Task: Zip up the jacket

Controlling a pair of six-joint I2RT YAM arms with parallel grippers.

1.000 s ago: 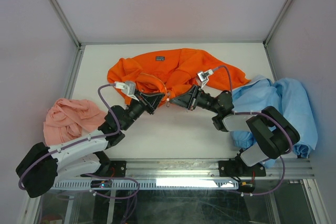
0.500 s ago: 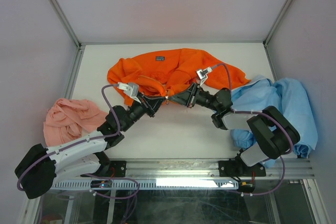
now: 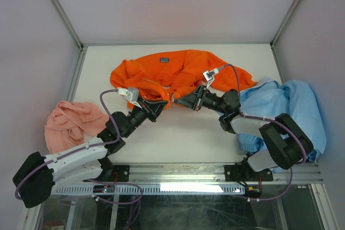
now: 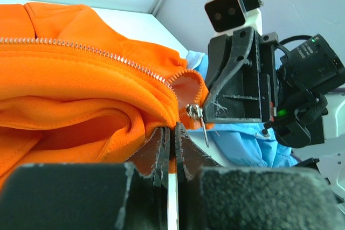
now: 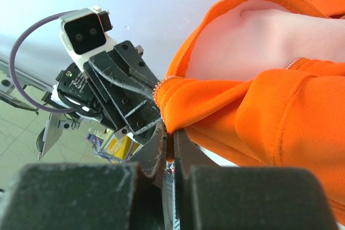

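The orange jacket (image 3: 178, 71) lies crumpled at the back middle of the table, its dark collar label (image 3: 164, 60) facing up. My left gripper (image 3: 162, 104) is shut on the jacket's lower front edge, and my right gripper (image 3: 176, 99) is shut on the facing edge right beside it. In the left wrist view the jaws (image 4: 171, 133) pinch orange fabric just below the silver zipper teeth (image 4: 97, 52), and the zipper pull (image 4: 197, 118) hangs by the fingertips. In the right wrist view the jaws (image 5: 170, 133) pinch the orange hem (image 5: 226, 100).
A salmon-pink cloth (image 3: 73, 122) lies at the left edge of the table. A light blue garment (image 3: 291, 111) lies bunched at the right, beside my right arm. The enclosure walls (image 3: 59, 9) stand around the white table (image 3: 188, 133).
Both grippers have stayed almost in place. Both holds are unchanged.
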